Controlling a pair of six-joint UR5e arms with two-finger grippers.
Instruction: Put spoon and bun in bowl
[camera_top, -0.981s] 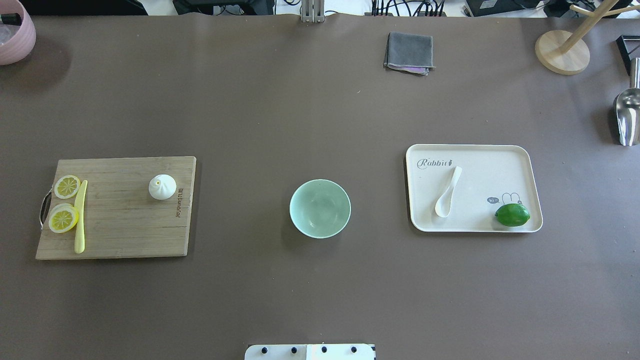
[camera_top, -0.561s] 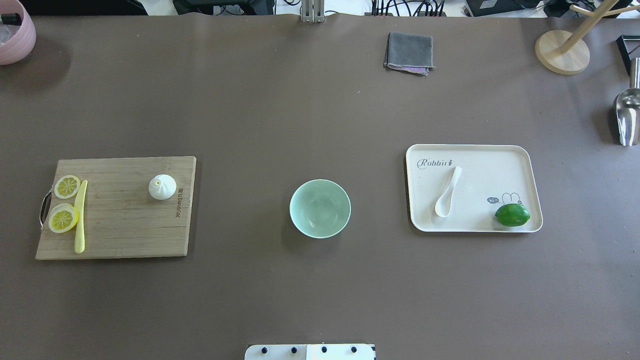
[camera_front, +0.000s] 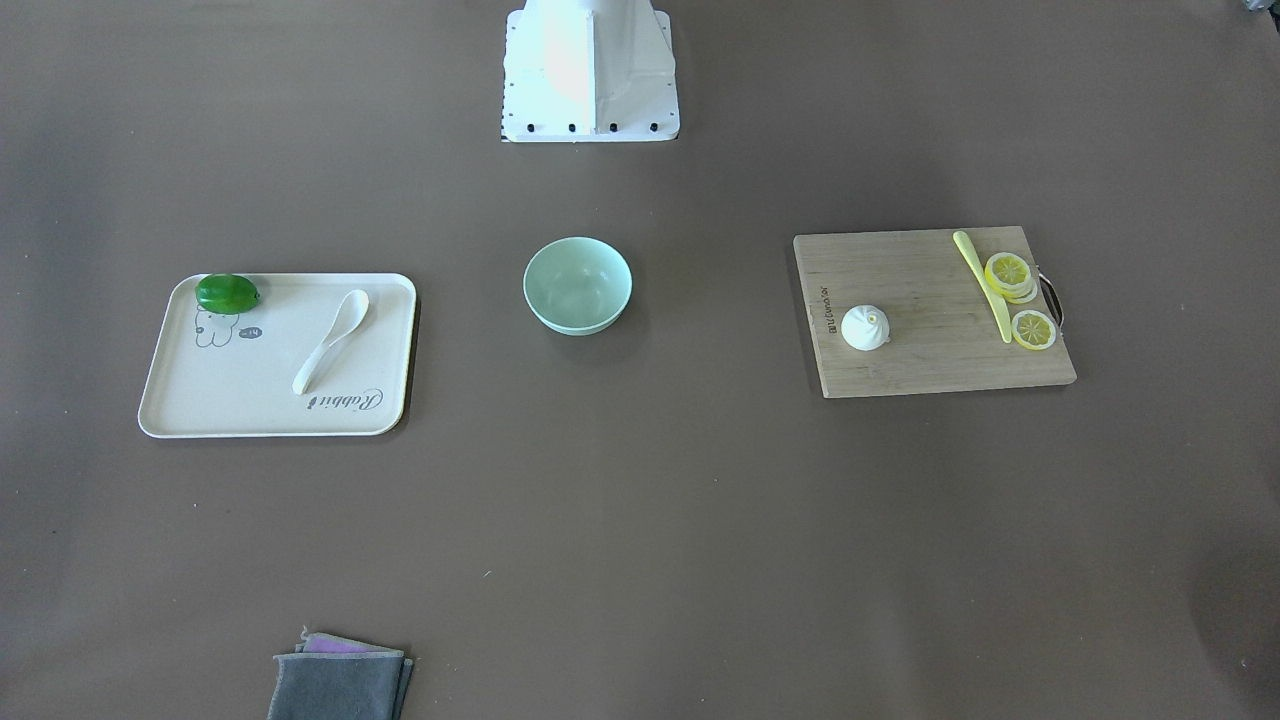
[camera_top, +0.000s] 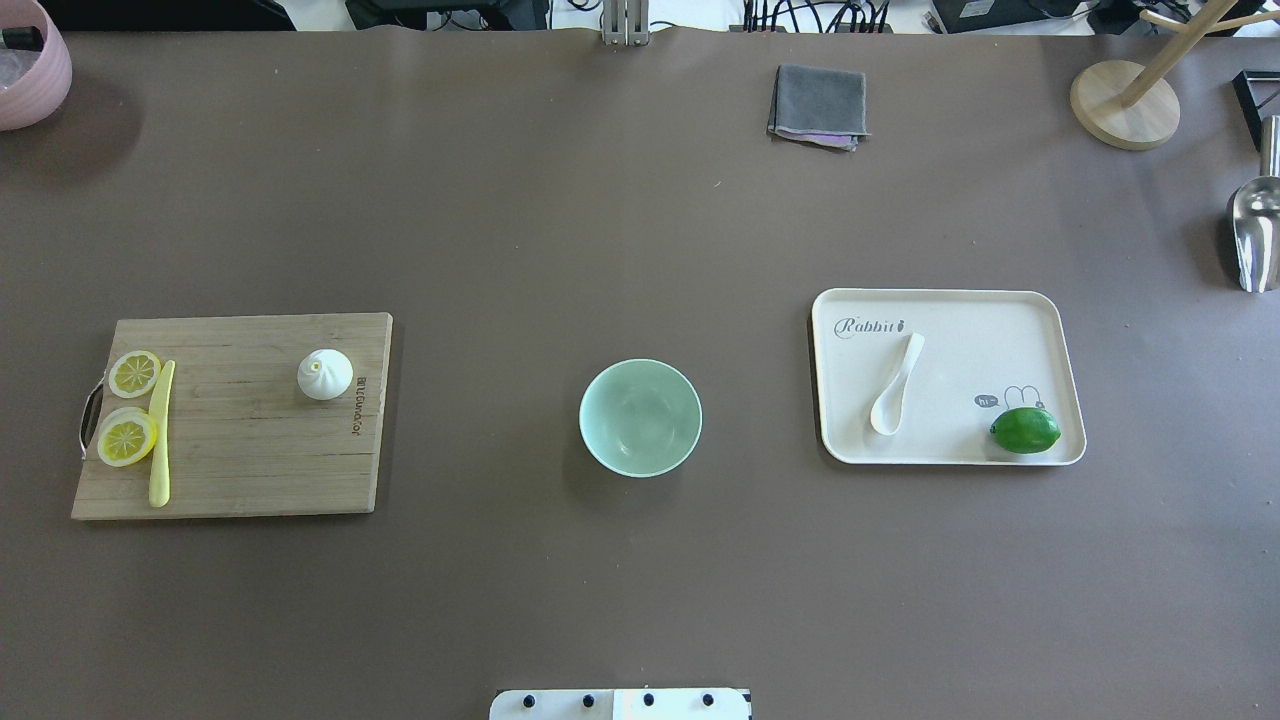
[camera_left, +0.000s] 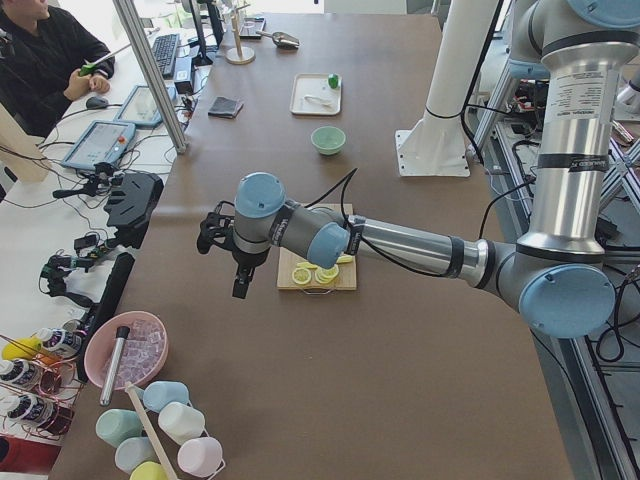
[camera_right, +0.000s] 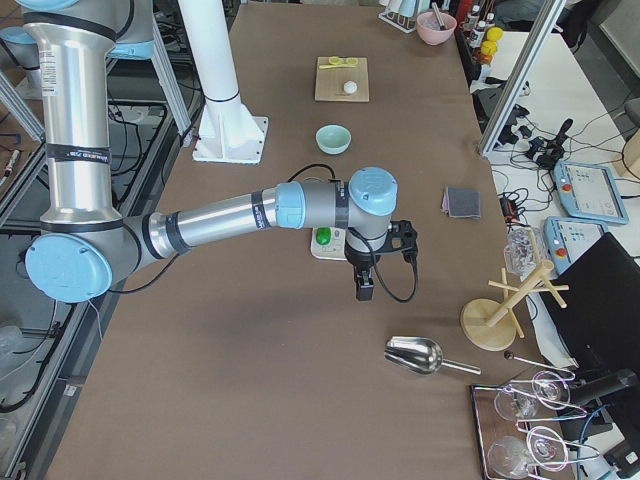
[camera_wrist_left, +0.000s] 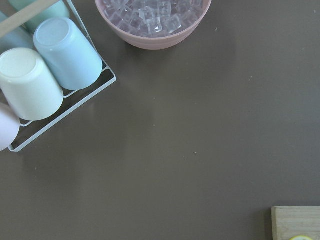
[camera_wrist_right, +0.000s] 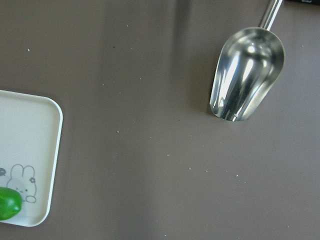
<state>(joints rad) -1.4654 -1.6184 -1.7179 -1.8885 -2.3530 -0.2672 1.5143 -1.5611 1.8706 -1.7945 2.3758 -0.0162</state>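
The cream-white spoon (camera_top: 897, 384) lies on a cream tray (camera_top: 1040, 320) right of the empty mint-green bowl (camera_top: 640, 417). The white pleated bun (camera_top: 325, 374) sits on a wooden cutting board (camera_top: 250, 450) left of the bowl. Spoon (camera_front: 332, 340), bowl (camera_front: 577, 285) and bun (camera_front: 865, 327) also show in the front-facing view. My left gripper (camera_left: 240, 288) hangs above the table past the board's handle end. My right gripper (camera_right: 364, 292) hangs above the table just past the tray. Both show only in side views; I cannot tell if they are open or shut.
Lemon slices (camera_top: 128, 408) and a yellow-green knife (camera_top: 160, 432) lie on the board, a lime (camera_top: 1025, 429) on the tray. A grey cloth (camera_top: 818, 105), wooden stand (camera_top: 1125, 103) and metal scoop (camera_wrist_right: 246, 73) are at the far and right edges. A pink ice bowl (camera_wrist_left: 153, 20) and cup rack (camera_wrist_left: 47, 75) stand far left.
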